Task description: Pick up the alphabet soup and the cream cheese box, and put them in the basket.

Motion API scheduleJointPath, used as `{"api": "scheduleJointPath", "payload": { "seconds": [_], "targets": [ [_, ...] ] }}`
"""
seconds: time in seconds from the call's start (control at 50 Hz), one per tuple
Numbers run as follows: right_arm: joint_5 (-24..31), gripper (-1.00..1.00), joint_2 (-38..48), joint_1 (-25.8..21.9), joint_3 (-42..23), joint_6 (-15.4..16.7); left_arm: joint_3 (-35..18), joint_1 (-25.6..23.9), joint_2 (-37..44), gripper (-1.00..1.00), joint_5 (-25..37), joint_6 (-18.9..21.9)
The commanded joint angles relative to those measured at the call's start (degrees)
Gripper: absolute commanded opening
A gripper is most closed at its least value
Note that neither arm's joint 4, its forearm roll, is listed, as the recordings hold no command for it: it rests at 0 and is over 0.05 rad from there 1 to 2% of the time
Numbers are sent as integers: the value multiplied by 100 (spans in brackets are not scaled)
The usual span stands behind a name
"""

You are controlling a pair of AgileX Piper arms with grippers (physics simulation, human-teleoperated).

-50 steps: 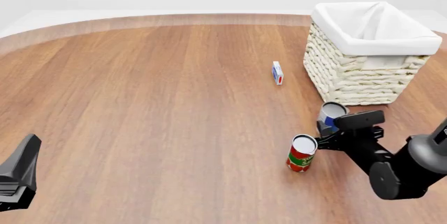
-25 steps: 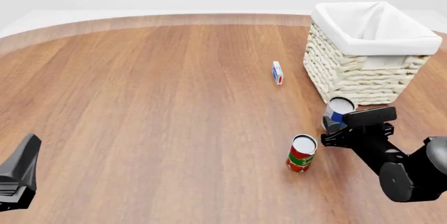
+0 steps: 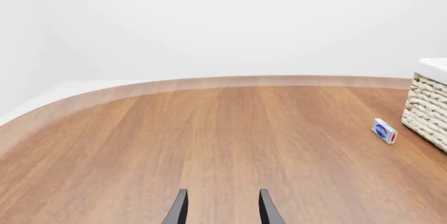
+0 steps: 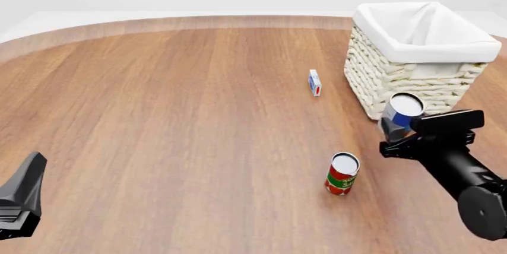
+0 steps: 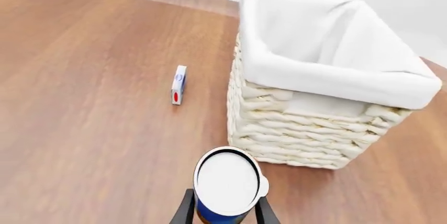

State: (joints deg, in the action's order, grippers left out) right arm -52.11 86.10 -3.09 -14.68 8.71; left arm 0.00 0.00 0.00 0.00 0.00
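Both fingers of the right gripper [image 4: 396, 130] clamp the alphabet soup [image 4: 401, 113], lifted just before the basket [image 4: 412, 88] wall. The left gripper [image 3: 221, 209] seems parted over bare table [image 4: 158, 117].

Wooden table [image 4: 174, 123] with warm brown plank grain running away from the camera; far edge curved, arcing from 9 o'clock round through 12 o'clock, finished with a paler band along the rim; surface matt, lit evenly, only soft faint shadows. Beyond the edge, a pale grey-white floor strip [image 4: 47, 19] at 10 o'clock; behind it, a plain white wall [image 3: 231, 20], featureless; no windows or other furniture in view.
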Motion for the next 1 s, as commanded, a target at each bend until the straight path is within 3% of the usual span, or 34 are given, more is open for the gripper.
{"api": "scheduleJointPath", "payload": {
  "seconds": [0.02, 0.28, 0.54, 0.86, 1.0],
  "targets": [
    [568, -100, -1051, 34, 73, -73, 0, 0, 0, 100, 0, 0],
    [1404, -100, -2099, -35, -84, 97, 0, 0, 0, 100, 0, 0],
    [2635, -100, -3073, -136, -713, 367, 0, 0, 0, 100, 0, 0],
    [3567, -100, -3294, -273, -1662, 821, 0, 0, 0, 100, 0, 0],
    [3889, -100, -3275, -279, -2084, 823, 0, 0, 0, 100, 0, 0]
  ]
}}
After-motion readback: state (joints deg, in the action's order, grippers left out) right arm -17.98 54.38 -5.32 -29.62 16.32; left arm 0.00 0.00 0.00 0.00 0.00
